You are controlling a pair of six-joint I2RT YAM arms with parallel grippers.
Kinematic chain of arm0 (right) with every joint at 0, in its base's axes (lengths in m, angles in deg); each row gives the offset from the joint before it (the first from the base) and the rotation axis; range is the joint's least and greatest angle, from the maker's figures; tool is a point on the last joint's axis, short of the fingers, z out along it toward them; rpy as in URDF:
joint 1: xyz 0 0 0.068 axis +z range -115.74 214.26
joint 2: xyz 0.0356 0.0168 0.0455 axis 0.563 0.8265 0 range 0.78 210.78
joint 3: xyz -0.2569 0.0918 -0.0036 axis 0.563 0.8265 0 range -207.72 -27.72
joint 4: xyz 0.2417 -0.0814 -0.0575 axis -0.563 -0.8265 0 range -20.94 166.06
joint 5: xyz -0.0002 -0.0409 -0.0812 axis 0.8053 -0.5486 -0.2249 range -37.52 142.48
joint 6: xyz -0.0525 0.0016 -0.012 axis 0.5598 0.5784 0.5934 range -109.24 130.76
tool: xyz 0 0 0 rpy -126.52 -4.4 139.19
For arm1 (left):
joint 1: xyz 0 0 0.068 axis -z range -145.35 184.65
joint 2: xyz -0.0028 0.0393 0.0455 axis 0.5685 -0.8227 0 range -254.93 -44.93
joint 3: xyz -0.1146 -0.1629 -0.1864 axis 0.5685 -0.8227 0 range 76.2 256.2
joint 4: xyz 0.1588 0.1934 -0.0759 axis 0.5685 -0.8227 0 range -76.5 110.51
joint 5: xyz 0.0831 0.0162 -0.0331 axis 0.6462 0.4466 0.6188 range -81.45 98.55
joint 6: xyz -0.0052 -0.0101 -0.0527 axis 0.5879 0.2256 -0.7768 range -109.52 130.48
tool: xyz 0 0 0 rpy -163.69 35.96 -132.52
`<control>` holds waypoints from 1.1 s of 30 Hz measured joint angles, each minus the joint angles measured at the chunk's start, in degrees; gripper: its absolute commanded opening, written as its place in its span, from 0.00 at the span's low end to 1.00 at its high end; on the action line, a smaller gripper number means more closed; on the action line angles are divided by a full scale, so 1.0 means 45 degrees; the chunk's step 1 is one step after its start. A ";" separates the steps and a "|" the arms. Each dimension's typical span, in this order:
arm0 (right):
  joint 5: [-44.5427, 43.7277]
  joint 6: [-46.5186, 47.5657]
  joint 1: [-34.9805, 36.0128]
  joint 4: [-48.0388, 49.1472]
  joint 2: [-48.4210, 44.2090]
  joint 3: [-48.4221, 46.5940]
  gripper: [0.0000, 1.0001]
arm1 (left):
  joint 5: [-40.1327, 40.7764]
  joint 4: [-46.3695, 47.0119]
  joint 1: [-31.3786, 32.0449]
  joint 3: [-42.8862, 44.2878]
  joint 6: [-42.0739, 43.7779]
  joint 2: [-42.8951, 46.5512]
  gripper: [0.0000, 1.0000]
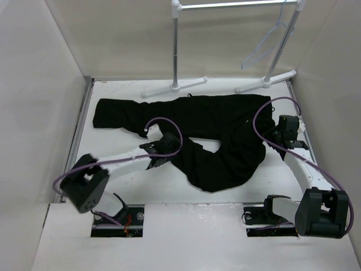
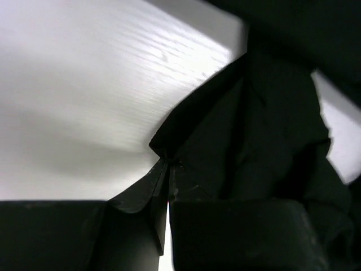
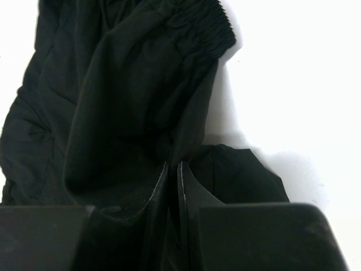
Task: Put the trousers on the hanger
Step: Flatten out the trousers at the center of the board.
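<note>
From above, your trousers (image 1: 214, 121) lie flat on the table (image 1: 113, 164) with their long axis running left to right. The waist end is at the right. One leg stretches out to the far left, and the other is doubled back in a bulge toward the near middle. The hanger (image 1: 265, 45) hangs well apart from them on the white rack (image 1: 176, 51) at the far right, so nothing is on it yet. Your left gripper (image 1: 169, 152) sits on the near edge of the cloth at mid-length, and your right gripper (image 1: 276, 132) sits at the waist end. I judge this two-point hold is meant to let you pull the doubled-back leg out straight along the table.

In the left wrist view, the left gripper (image 2: 168, 195) is fully closed. A peaked fold of the black fabric is nipped between its jaws and rises from the pale table surface just beside it.

In the right wrist view, the right gripper (image 3: 175, 180) is closed down to a thin slit with a pleat of cloth clamped in it. The gathered elastic waistband (image 3: 194, 25) lies just beyond, toward the top centre of the view. You're therefore gripping close under the waist, which looks like a sound place to hold the garment.
</note>
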 measured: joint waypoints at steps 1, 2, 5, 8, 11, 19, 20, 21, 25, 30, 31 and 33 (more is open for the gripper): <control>-0.0039 0.0000 -0.0005 -0.0092 -0.0029 0.0000 0.15 | 0.0301 -0.0500 -0.0068 -0.0063 -0.0019 0.0695 0.00; -0.0087 -0.0005 0.0000 -0.0185 -0.0068 0.0000 0.14 | 0.0685 -0.1156 -0.0117 -0.0083 -0.0034 0.1666 0.00; -0.0257 0.0010 -0.0005 -0.0631 -0.0330 -0.0068 0.13 | 0.1957 -0.3225 -0.0121 0.0136 -0.0092 0.5425 0.00; -0.0418 0.0073 -0.0005 -0.1375 -0.0865 -0.0287 0.12 | 0.3143 -0.5819 -0.0403 0.1166 -0.0238 0.8801 0.00; -0.0500 0.0257 0.0000 -0.2278 -0.1608 -0.0733 0.12 | 0.4109 -0.8621 -0.1685 0.2599 -0.0321 1.0749 0.00; -0.0457 0.0787 0.0325 -0.4449 -0.3599 -0.1443 0.11 | 0.5518 -1.3663 -0.5552 0.3551 0.0053 1.1939 0.01; -0.0457 0.0835 0.0316 -0.4716 -0.3755 -0.1443 0.11 | 0.5581 -1.3950 -0.5775 0.3507 0.0160 1.1939 0.01; -0.0457 0.0865 0.0311 -0.4915 -0.3847 -0.1443 0.11 | 0.5673 -1.4212 -0.5969 0.3507 0.0291 1.1910 0.01; -0.0447 0.0801 0.0330 -0.4935 -0.3696 -0.1049 0.37 | 0.5882 -1.4392 -0.6159 0.3390 0.0724 1.1448 0.01; 0.0015 0.0763 0.0219 -0.4124 -0.1894 0.0155 0.55 | 0.5357 -1.3716 -0.6373 0.2045 0.1010 1.1196 0.01; 0.0073 0.0753 0.0214 -0.3983 -0.1399 0.0199 0.57 | 0.5207 -1.3576 -0.6450 0.2030 0.1112 1.1113 0.01; 0.0131 0.0738 0.0160 -0.3400 -0.0597 0.0209 0.66 | 0.5051 -1.3070 -0.6509 0.2040 0.1345 1.0914 0.01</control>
